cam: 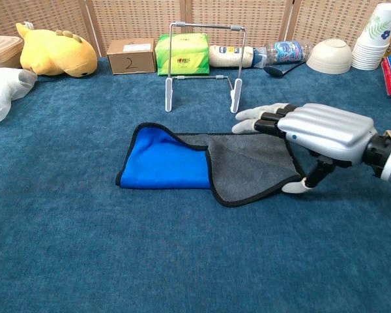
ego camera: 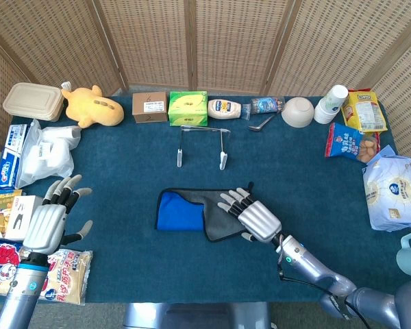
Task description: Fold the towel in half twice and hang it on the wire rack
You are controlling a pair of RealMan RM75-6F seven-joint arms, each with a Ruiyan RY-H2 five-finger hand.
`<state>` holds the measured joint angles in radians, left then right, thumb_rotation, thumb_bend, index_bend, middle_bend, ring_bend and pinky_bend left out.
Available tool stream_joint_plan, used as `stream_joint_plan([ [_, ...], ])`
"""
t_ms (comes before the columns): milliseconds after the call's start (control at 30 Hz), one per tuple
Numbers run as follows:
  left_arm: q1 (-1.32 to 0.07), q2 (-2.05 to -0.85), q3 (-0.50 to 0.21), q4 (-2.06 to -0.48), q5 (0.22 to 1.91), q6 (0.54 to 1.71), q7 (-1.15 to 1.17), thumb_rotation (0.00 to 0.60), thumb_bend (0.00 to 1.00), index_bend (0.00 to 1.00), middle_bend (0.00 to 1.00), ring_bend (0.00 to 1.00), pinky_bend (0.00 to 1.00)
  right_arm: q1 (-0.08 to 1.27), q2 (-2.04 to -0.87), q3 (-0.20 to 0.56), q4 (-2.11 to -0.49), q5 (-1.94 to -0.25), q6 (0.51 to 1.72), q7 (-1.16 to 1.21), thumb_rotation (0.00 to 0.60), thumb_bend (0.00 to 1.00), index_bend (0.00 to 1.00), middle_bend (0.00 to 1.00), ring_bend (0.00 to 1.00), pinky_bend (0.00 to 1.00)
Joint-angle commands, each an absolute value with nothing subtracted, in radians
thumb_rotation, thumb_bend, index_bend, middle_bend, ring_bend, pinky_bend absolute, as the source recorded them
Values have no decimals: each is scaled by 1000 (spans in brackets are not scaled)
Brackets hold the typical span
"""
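Note:
The towel (ego camera: 181,212) lies flat in the middle of the table, its left part blue (cam: 166,163) and its right part a grey flap (cam: 247,166) with a black hem. My right hand (ego camera: 257,218) hovers over the towel's right edge (cam: 320,128), fingers stretched out toward the rack and thumb tip down on the carpet beside the towel's near right corner; it holds nothing. The wire rack (ego camera: 222,161) stands upright just behind the towel (cam: 235,96). My left hand (ego camera: 46,225) is open at the table's left side, far from the towel, and shows only in the head view.
Behind the rack stand a cardboard box (cam: 131,55), a green tissue box (cam: 182,53), a mayonnaise bottle (cam: 231,55) and a bowl (cam: 330,55). A yellow plush (cam: 52,55) lies at back left. Snack packets (ego camera: 63,274) lie beside my left hand, bags (ego camera: 392,192) at right.

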<state>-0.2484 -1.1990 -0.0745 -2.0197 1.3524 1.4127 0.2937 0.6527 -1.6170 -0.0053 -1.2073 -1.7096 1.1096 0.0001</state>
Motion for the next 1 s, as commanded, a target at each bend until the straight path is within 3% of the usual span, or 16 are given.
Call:
stream_joint_plan([
  [33, -247, -1198, -75, -2020, 1354, 1413, 292, 600, 414, 221, 77, 0, 0, 661, -1625, -2, -1203, -1712, 1108, 3, 600, 176, 80, 31, 0, 0],
  [667, -234, -1193, -73, -1988, 1362, 1404, 237, 600, 414, 212, 70, 0, 0, 683, -1671, 35, -1238, -1647, 1083, -60, 600, 170, 100, 34, 0, 0],
  [1000, -232, -1195, -77, -1980, 1361, 1399, 225, 600, 413, 211, 67, 0, 0, 651, -1645, 45, -1258, -1588, 1093, -75, 600, 261, 139, 40, 0, 0],
])
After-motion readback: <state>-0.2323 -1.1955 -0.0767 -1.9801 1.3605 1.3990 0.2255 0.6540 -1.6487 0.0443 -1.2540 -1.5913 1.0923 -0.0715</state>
